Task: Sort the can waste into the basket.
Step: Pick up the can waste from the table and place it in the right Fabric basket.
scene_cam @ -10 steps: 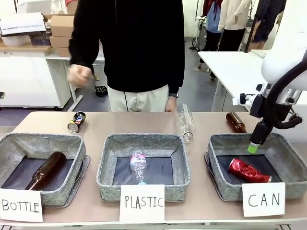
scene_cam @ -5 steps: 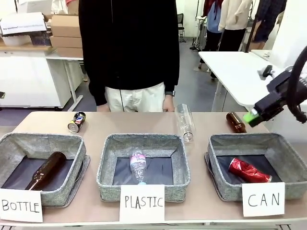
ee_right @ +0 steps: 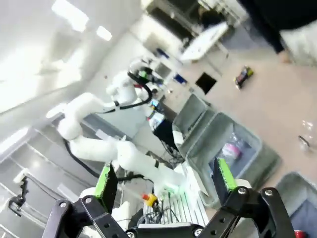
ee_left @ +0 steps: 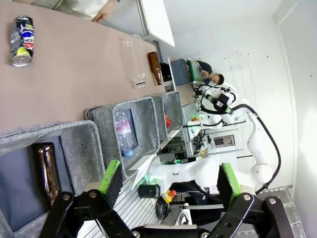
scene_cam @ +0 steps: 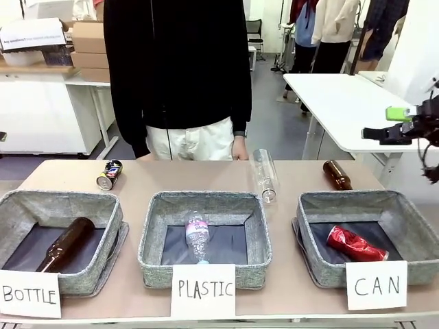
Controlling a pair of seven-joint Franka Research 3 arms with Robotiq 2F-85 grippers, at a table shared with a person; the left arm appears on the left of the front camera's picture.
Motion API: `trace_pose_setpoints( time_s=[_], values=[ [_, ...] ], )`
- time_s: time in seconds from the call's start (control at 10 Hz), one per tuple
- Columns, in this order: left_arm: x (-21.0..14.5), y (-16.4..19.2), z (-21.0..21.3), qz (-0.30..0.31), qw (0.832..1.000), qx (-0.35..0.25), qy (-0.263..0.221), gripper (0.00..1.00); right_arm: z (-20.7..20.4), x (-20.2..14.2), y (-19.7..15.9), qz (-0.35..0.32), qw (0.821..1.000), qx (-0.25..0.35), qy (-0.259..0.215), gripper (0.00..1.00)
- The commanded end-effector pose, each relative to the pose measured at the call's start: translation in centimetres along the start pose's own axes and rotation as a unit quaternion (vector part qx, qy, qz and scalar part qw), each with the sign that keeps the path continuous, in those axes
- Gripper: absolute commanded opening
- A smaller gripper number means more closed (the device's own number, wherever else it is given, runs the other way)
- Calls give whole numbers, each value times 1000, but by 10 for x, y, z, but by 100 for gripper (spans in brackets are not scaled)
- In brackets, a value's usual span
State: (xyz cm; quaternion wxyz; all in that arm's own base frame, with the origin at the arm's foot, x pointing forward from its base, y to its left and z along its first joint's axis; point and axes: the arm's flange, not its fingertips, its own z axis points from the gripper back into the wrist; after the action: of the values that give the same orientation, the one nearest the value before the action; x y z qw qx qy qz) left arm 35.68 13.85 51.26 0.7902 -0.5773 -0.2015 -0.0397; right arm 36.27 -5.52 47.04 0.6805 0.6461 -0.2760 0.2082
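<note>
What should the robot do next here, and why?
Probably the left fingers, open now, should move toward the dark can lying on the table behind the BOTTLE basket. The red can already lies in the CAN basket, so only this one remains, on that side.

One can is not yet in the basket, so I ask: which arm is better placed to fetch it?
Left. The can lies on the table's left side, and the open left tool has it in view. The right tool hangs high at far right.
</note>
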Motion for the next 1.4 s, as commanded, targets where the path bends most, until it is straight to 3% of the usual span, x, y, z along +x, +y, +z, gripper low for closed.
trace_pose_setpoints(
  time_s=[0.0,1.2,1.3],
  values=[
    [0,-1,1,-11,1000,-6,1,100,-3,4,10,-12,997,-50,56,100],
    [0,0,0,0,1000,0,0,100,-3,4,10,-12,997,-50,56,100],
    [5,-10,-13,-99,992,76,9,100,-3,4,10,-12,997,-50,56,100]
  ],
)
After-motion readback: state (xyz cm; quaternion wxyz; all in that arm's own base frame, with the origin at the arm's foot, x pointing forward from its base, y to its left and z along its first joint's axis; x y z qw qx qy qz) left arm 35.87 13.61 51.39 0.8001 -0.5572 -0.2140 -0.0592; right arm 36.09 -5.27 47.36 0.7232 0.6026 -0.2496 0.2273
